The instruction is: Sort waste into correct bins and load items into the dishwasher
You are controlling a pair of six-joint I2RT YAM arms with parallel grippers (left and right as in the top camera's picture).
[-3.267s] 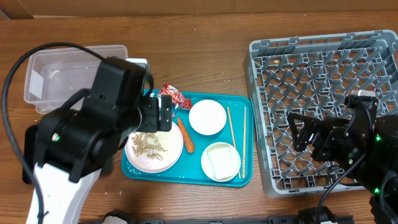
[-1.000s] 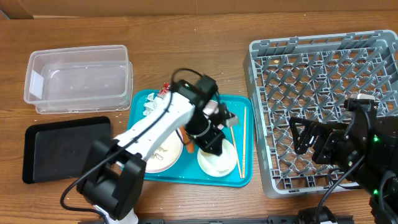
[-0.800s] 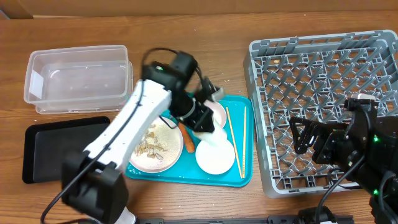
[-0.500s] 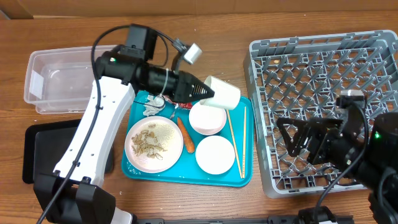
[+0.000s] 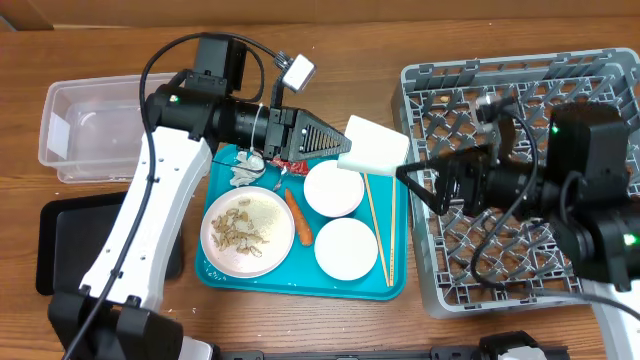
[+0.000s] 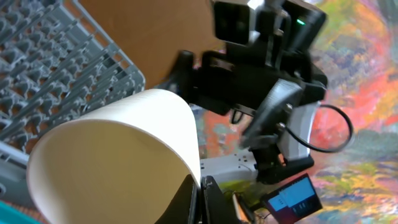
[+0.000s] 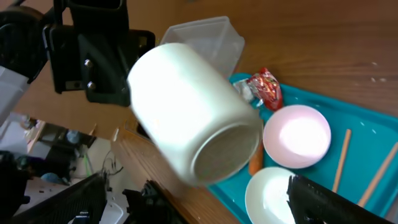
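My left gripper (image 5: 338, 150) is shut on the rim of a white cup-shaped bowl (image 5: 373, 146), held in the air over the teal tray's far right corner. In the left wrist view the fingers (image 6: 208, 202) pinch the bowl's wall (image 6: 112, 162). My right gripper (image 5: 420, 188) is open just right of the bowl, its tips close to it; in the right wrist view the bowl (image 7: 193, 118) hangs ahead between the spread fingers (image 7: 314, 199). On the tray lie a plate with rice scraps (image 5: 246, 232), a carrot (image 5: 298, 219), a small bowl (image 5: 333, 188), a white dish (image 5: 346, 248), chopsticks (image 5: 376, 228), a tissue (image 5: 242, 173) and a red wrapper (image 7: 264, 87).
The grey dish rack (image 5: 520, 95) fills the right side, under my right arm. The clear box (image 5: 100, 125) stands at the far left with the black tray (image 5: 60, 240) in front of it. The teal tray (image 5: 300, 283) lies between them.
My left gripper lifted the cup-shaped bowl off the tray and swung it up and to the right. My right arm reached left from over the rack to meet it.
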